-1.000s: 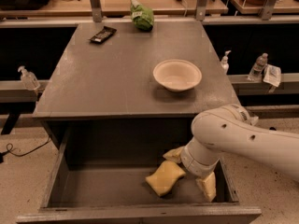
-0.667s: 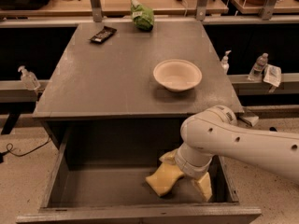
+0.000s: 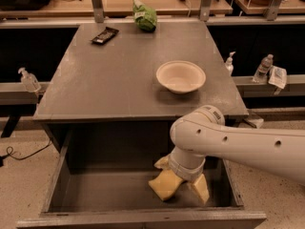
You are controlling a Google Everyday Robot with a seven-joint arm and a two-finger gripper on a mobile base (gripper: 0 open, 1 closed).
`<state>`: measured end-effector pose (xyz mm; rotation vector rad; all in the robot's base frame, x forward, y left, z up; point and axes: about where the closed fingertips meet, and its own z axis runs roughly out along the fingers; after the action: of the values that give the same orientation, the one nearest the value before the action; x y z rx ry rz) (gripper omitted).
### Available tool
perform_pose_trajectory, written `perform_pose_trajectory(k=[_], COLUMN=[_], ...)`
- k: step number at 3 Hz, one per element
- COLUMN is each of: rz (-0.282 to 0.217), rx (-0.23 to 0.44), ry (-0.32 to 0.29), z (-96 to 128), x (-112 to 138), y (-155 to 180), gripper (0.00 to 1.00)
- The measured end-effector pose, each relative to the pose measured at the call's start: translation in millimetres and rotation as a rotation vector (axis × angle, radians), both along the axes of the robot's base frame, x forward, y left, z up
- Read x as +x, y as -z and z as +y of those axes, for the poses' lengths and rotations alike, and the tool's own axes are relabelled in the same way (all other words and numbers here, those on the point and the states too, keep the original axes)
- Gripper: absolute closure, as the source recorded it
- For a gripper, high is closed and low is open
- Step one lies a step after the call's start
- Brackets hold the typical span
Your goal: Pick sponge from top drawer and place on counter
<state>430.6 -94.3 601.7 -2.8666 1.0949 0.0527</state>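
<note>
The top drawer [image 3: 57, 185] is pulled open below the counter [image 3: 109, 80]. The pale yellow sponge [image 3: 164, 185] lies on the drawer floor, right of centre. My gripper [image 3: 181, 180] is down inside the drawer, right over the sponge, on a white arm coming in from the right. Its yellowish fingers [image 3: 200, 188] stand apart, open, one behind the sponge and one to its right. I cannot tell whether they touch the sponge. The wrist hides part of the sponge.
A cream bowl [image 3: 181, 75] stands on the counter's right side. A green bag [image 3: 144, 16] and a dark flat packet [image 3: 105, 35] lie at its back edge. Bottles [image 3: 265, 67] stand on side ledges. Light wooden benches [image 3: 71, 4] run behind.
My arm and gripper have shifted left inside the drawer, closer over the sponge. The sponge has stayed where it was.
</note>
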Motion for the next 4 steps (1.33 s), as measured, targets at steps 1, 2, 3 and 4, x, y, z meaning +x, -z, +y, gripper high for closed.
perform_pose_trajectory(k=[1,2,3,4], rz=[0.012,0.032,0.057,0.074], rx=[0.012,0.024,0.033,0.027], ry=[-0.027,-0.037,-0.037,-0.036], z=[10,16,18,18], x=[5,11,10,8], y=[-5,-3,5,13], gripper=[0.0,0.0,0.0,0.0])
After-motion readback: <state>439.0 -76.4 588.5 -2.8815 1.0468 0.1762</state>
